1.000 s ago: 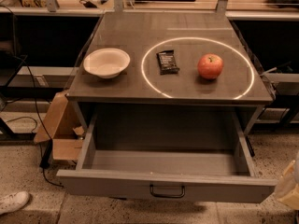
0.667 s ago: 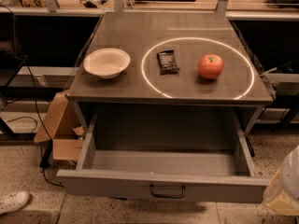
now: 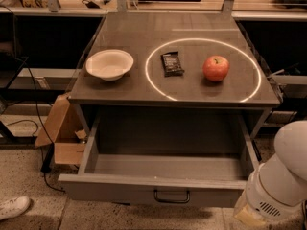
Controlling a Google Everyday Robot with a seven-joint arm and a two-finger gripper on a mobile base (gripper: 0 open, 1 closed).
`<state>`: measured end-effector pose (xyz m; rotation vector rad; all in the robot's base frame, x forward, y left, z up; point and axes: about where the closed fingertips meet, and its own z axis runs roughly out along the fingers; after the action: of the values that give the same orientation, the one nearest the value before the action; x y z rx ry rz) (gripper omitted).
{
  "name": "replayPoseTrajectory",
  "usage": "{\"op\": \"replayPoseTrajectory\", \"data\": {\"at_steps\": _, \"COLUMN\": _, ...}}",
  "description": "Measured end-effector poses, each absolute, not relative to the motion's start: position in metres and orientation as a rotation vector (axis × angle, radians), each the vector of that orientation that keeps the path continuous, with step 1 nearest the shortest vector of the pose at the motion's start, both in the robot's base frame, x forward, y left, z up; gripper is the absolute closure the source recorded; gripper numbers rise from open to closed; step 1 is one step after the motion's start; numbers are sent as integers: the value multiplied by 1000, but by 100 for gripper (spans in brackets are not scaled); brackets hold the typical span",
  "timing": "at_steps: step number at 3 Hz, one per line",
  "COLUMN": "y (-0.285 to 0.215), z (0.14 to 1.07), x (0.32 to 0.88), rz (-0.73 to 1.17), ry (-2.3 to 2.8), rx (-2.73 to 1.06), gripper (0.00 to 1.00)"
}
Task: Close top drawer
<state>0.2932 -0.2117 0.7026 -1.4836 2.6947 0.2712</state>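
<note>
Dim, amber tint; ring glare on tabletop (image 3: 192, 28).

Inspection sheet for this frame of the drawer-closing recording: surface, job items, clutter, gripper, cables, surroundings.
Surface: grey tabletop, with a bright light ring on it.
Job's things: top drawer pulled open; handle at front centre.
Clutter: white bowl, dark snack bar and red apple on the tabletop.
Gripper: in view at the end of the white arm at lower right.
Cables: dark cable at left.
Surroundings: cardboard box, white shoe on the floor.
</note>
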Motion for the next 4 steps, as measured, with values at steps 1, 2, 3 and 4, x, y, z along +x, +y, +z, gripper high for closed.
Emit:
{"op": "replayPoseTrajectory", "data": {"at_steps": 1, "y": -212, "z": 702, "x": 292, "rz": 265, "ry": 2698, "rx": -1481, "gripper": 100}}
{"op": "replayPoseTrajectory", "data": {"at_steps": 2, "y": -214, "z": 701, "x": 289, "rz": 253, "ry": 2709, "rx": -1480, "gripper": 100}}
{"op": "replayPoseTrajectory", "data": {"at_steps": 3, "y": -206, "z": 684, "x": 289, "rz": 254, "ry": 2740, "rx": -1430, "gripper": 100}}
{"op": "replayPoseTrajectory", "data": {"at_steps": 4, "y": -188, "z": 674, "x": 300, "rz": 234, "ry": 2723, "rx": -1426, "gripper": 100}}
